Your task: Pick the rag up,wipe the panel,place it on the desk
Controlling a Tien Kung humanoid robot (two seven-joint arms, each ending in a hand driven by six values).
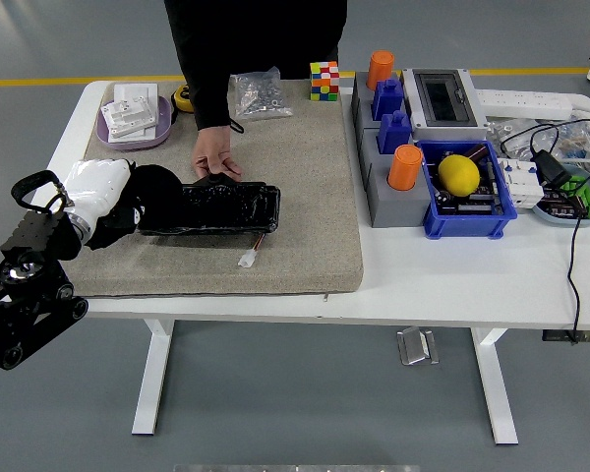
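Note:
The black glossy panel (221, 207) lies on the beige mat (295, 187) at its left middle. My left hand (106, 194), white-gloved, is shut on the black rag (149, 193) and presses it at the panel's left end. A person's hand (214, 157) rests on the panel's far edge and steadies it. My right hand is out of view.
A small white connector (248, 259) lies on the mat in front of the panel. At the back are a purple tray (133, 120), a bag of screws (259, 93) and a colour cube (324, 81). A grey block with orange cylinders (403, 167), a blue bin (467, 202) and cables (560, 167) are at the right.

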